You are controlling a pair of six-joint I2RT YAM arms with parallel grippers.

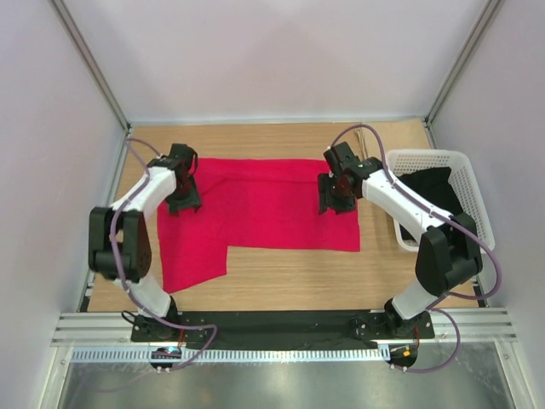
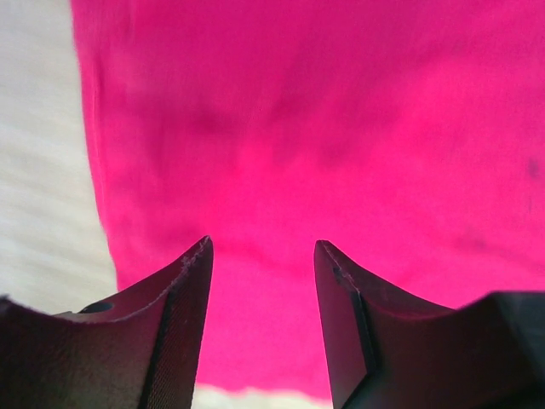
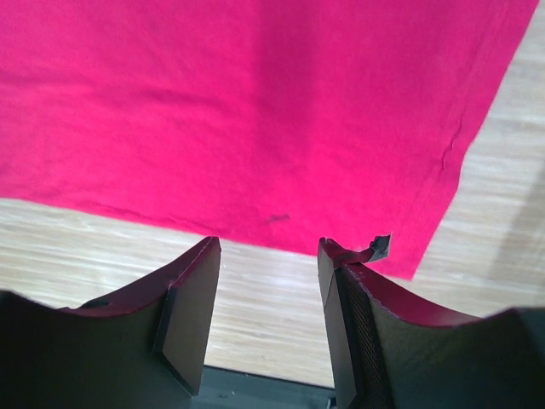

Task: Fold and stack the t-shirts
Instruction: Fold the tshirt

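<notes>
A crimson red t-shirt (image 1: 255, 213) lies flat on the wooden table, its left part hanging lower toward the near edge. My left gripper (image 1: 181, 201) hovers over the shirt's left side, open and empty; the left wrist view shows red cloth (image 2: 324, 128) filling the space beyond the fingertips. My right gripper (image 1: 334, 203) hovers over the shirt's right side, open and empty; the right wrist view shows the shirt (image 3: 255, 102) and its near hem with bare wood below. A dark shirt (image 1: 430, 192) lies in the basket.
A white plastic lattice basket (image 1: 473, 183) stands at the right edge of the table, next to my right arm. Bare wooden table (image 1: 289, 277) runs along the near side below the shirt. White walls enclose the back and sides.
</notes>
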